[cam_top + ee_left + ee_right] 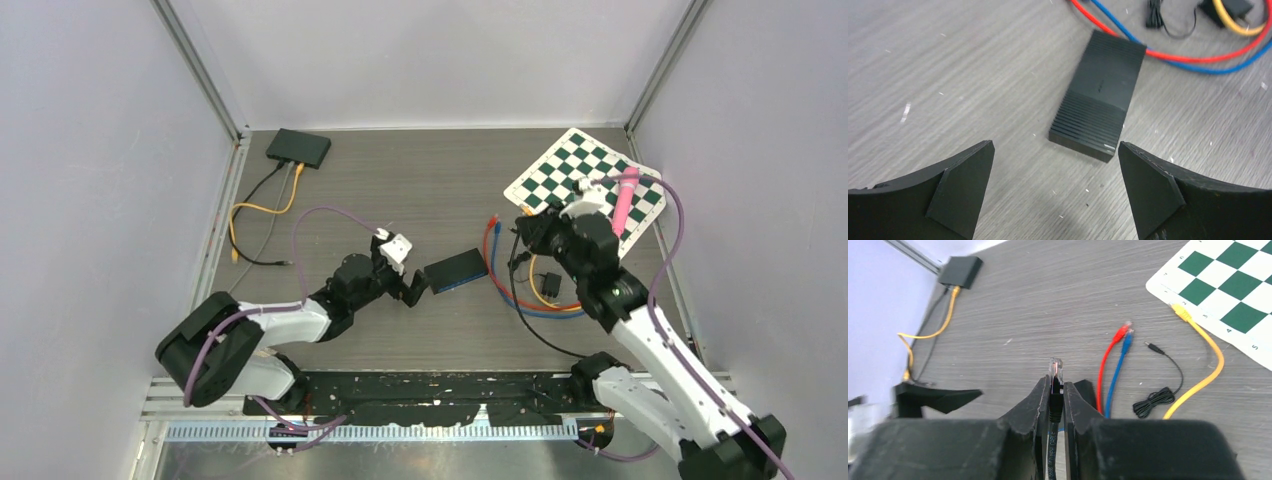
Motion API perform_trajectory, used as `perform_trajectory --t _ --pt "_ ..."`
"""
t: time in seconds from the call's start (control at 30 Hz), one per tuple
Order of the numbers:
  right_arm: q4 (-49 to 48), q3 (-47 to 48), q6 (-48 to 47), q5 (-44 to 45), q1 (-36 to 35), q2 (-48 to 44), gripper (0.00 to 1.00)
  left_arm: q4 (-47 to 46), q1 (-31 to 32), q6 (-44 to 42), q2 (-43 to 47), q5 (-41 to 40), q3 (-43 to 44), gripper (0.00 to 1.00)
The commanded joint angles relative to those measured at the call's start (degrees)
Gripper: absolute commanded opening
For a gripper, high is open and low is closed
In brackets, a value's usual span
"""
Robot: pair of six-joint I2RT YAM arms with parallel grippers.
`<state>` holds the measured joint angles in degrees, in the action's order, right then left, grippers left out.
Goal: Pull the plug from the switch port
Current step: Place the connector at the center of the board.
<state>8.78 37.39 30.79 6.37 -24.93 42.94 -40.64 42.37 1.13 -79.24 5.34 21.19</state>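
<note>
**Black switch lying loose, plug clamped in the right gripper**

Black switch [455, 270] lies flat near the middle of the table [420, 190], its long axis running 8 to 2 o'clock in the top view. Only the right wrist view resolves the plug [1055, 366]. It is a clear connector on a black cable [1051, 455], pinched upright between the closed fingers of the right gripper [1056, 385], projecting past their tips and apart from the switch. Only the left wrist view shows the switch's ribbed near and far ends and smooth middle. There the left gripper [1056, 146] has its fingers spread wide, gripping nothing, with the switch just beyond at 12 o'clock.

The top view alone gives the layout. The left arm reaches low over the table, its gripper just off the switch's 8 o'clock end. The right arm is folded higher, its gripper near the 2 o'clock end and pointing toward 10 o'clock.

Red cable [1108, 365] and blue cable [1120, 365] lie side by side with loose ends. A yellow cable [1210, 360] ends at the edge of the green-and-white chessboard mat [585, 170] at 1 o'clock. A second black box [298, 148] sits in the 11 o'clock corner. The surface is grey wood-grain, enclosed by plain pale walls [90, 200] and aluminium frame posts [195, 60]
</note>
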Motion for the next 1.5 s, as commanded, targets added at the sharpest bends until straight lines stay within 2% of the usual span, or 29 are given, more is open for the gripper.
perform_trajectory --t 0.0,0.13,0.23,0.4,0.6,0.87,0.97,1.1,1.13,1.3,1.43,1.47 --pt "2.9 7.6 -5.8 -9.2 7.6 10.8 0.05 -6.1 0.2 4.2 6.1 -7.9 -1.5 1.0" --pt "0.1 12.6 -3.2 -17.6 13.8 19.3 0.05 -3.0 0.2 5.6 10.4 -14.0 -2.3 0.99" --pt "-2.9 14.4 -1.0 -20.5 15.1 25.3 0.05 0.8 0.2 7.7 13.3 -18.9 -2.5 1.0" --pt "-7.5 16.2 4.8 -22.6 15.3 32.1 0.05 2.7 0.1 8.6 16.3 -21.3 -3.5 1.0" --pt "-6.1 17.8 10.2 -16.7 15.4 35.5 0.06 8.5 0.1 8.6 17.7 -23.4 -2.0 1.0" --pt "-3.6 21.7 19.2 -8.0 15.1 40.6 0.06 17.0 0.1 11.1 19.1 -22.3 1.8 1.0" --pt "-5.8 22.3 21.8 -5.5 15.3 43.3 0.07 20.6 0.1 11.4 18.8 -22.3 4.1 1.0" --pt "-5.9 25.8 22.3 -2.8 15.5 48.2 0.19 25.5 0.1 11.7 17.3 -23.4 7.4 1.0" --pt "-5.6 27.8 21.0 -3.0 15.7 49.2 0.29 25.8 0.1 12.0 16.8 -23.4 8.0 1.0" --pt "-2.6 30.4 15.0 -5.2 18.4 52.9 0.6 29.1 0.1 14.7 13.5 -23.6 12.1 1.0" --pt "-0.5 31.8 8.2 -10.0 19.7 51.7 0.67 31.3 0.1 18.1 10.9 -23.3 14.3 1.0" --pt "-0.7 32.1 7.2 -13.9 19.7 51.5 0.67 31.2 0.0 18.9 10.3 -23.2 14.5 0.99"
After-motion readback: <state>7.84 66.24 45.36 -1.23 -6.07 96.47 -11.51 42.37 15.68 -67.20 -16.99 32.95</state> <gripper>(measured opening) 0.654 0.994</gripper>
